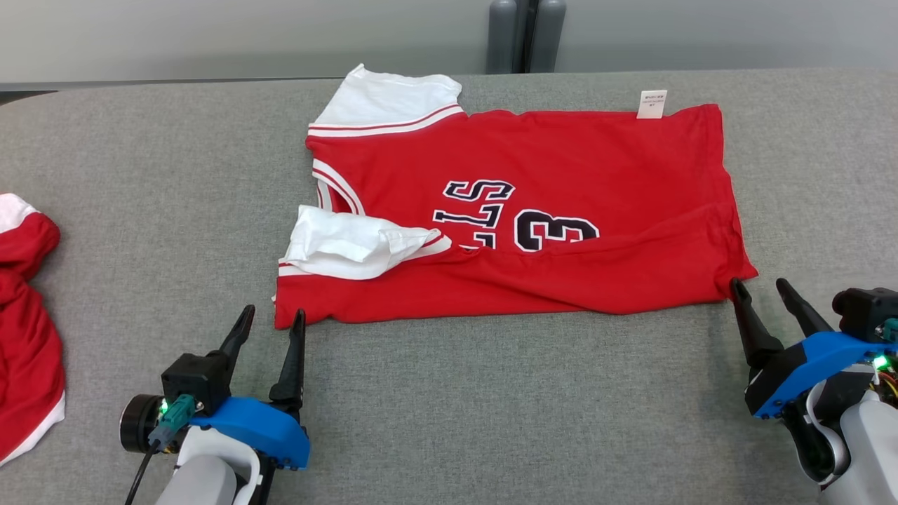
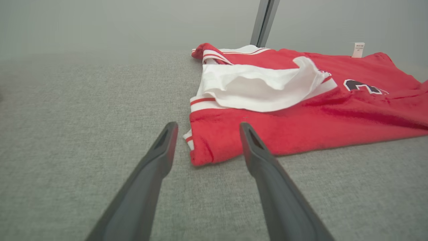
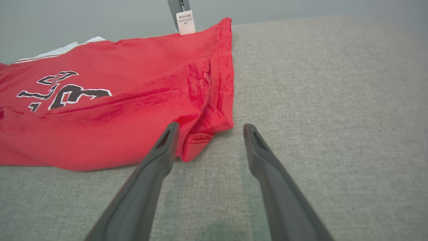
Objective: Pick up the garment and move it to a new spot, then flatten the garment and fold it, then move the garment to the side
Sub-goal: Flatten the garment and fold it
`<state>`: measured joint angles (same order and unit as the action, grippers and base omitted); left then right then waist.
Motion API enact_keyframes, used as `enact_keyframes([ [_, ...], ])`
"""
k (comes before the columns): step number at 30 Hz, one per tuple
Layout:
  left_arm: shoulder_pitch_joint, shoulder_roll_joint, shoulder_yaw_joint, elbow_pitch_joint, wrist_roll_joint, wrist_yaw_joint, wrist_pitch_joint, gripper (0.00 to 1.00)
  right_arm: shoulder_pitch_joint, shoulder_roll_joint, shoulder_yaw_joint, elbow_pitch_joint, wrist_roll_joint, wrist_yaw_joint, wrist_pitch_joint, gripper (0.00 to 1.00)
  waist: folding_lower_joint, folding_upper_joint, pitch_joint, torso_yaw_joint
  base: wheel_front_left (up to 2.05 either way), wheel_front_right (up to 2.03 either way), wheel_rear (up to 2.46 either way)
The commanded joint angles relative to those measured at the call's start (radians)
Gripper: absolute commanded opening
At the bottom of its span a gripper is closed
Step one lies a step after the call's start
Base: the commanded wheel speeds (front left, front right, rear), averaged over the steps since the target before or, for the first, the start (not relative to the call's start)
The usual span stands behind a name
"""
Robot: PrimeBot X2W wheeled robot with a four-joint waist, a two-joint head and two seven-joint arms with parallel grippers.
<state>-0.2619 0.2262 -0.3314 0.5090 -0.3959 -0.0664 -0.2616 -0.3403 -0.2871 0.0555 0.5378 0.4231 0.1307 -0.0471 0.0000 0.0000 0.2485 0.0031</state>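
Note:
The garment (image 1: pixel 533 231) is a red jersey with white sleeves and dark lettering. It lies on the grey table, its near long edge folded over toward the middle. My left gripper (image 1: pixel 272 317) stands open at the garment's near left corner (image 2: pixel 204 150), fingers astride that corner and nothing held. My right gripper (image 1: pixel 759 286) is open at the near right corner (image 3: pixel 204 130), its left finger touching the red hem. A white label (image 1: pixel 652 104) sticks out at the far edge.
Another red and white garment (image 1: pixel 24 330) lies bunched at the table's left edge. Grey fabric table (image 1: pixel 491 407) stretches in front of the jersey. A dark grey post (image 1: pixel 526 35) stands behind the table against the pale wall.

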Motion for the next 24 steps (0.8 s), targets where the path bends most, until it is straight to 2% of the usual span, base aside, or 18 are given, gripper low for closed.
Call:
enact_keyframes([
  [1,0.007,0.002,0.005,0.001,0.002,0.003,-0.004,1.0,0.0,0.005,-0.001,0.004,-0.005,0.0,0.002,1.0,0.0,0.0,0.002,0.001,0.0,0.0,0.0],
  [17,-0.127,-0.037,-0.043,0.167,-0.019,-0.04,0.01,1.0,-0.131,0.022,0.021,0.164,-0.069,0.0,-0.004,1.0,0.0,0.0,0.054,0.017,0.0,0.0,0.0],
  [18,-0.139,-0.039,-0.047,0.183,-0.022,-0.043,0.01,0.91,-0.137,0.024,0.026,0.173,-0.068,0.0,-0.007,0.6,0.0,0.0,0.056,0.018,0.0,0.0,0.0],
  [19,-0.15,-0.038,-0.053,0.2,-0.021,-0.045,0.012,0.62,-0.143,0.027,0.031,0.178,-0.064,0.0,-0.013,0.17,0.0,0.0,0.058,0.017,0.0,0.0,0.0],
  [20,-0.158,-0.041,-0.056,0.217,-0.023,-0.048,0.012,0.24,-0.148,0.028,0.036,0.181,-0.061,0.0,-0.021,0.0,0.0,0.0,0.058,0.016,0.0,0.0,0.0],
  [21,-0.164,-0.046,-0.056,0.227,-0.029,-0.05,0.01,0.0,-0.151,0.027,0.039,0.183,-0.058,0.0,-0.032,0.0,0.0,0.0,0.057,0.014,0.0,0.0,0.0],
  [24,-0.174,-0.046,-0.054,0.247,-0.037,-0.054,0.004,0.0,-0.153,0.022,0.047,0.189,-0.045,0.0,-0.066,0.0,0.0,0.0,0.046,0.012,0.0,0.0,0.0],
])
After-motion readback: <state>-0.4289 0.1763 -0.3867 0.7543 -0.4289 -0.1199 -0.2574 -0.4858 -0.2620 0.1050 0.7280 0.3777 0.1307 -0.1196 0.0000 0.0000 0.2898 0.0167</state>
